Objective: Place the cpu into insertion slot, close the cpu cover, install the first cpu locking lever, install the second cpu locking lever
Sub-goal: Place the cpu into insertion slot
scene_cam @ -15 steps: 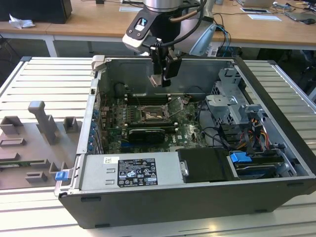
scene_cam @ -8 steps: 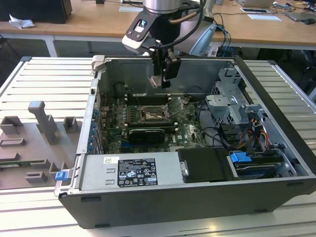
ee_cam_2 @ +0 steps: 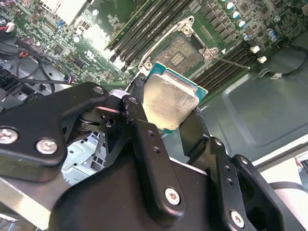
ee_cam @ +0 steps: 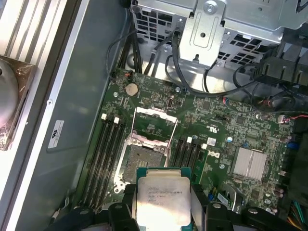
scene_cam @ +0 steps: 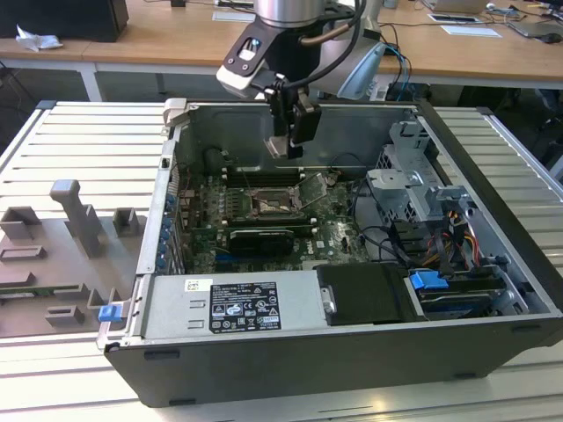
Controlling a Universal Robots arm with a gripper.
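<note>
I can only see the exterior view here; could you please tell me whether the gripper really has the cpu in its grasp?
Observer: Yes. In the second wrist view the gripper is shut on the cpu, clamping two opposite edges, with the metal top showing.
Operator: Thank you. Is the insertion slot free?
Observer: In the first wrist view the insertion slot has nothing in it; its dark pin field is bare.
Operator: And the cpu cover?
Observer: In that same view the cpu cover is swung open, off the pin field.
</note>
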